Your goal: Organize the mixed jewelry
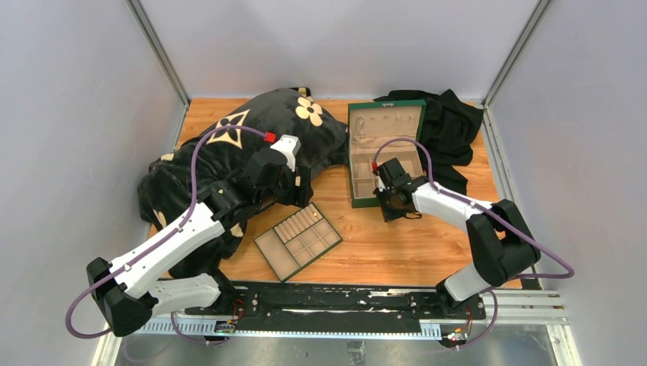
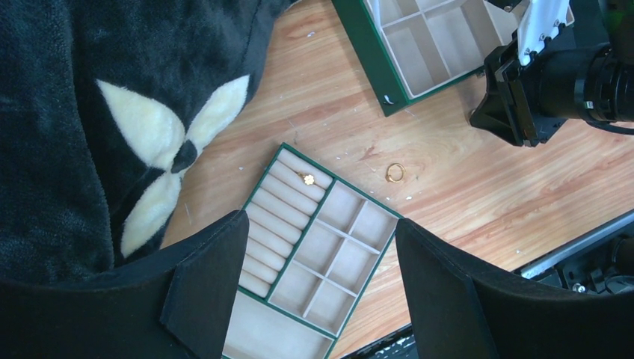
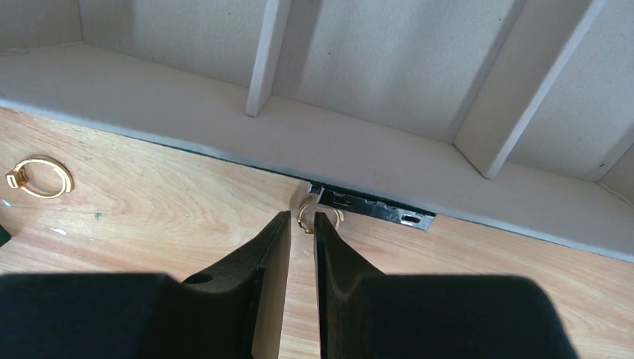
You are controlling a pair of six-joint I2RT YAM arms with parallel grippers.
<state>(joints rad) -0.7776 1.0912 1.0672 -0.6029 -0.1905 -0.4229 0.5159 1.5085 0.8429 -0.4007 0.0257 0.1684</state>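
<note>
Gold ring at right gripper tips: seen only in wrist cam.

White shells and black joints clad the left arm and right arm — purple cables, red-capped plugs, black fingers.

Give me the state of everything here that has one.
Green box: lid open.
Tray: uncovered, gold flower piece in a ring slot.
Left gripper: open, empty.
Right gripper: nearly closed at small ring by the clasp, grip unclear.
Gold ring: loose on the table.
</note>
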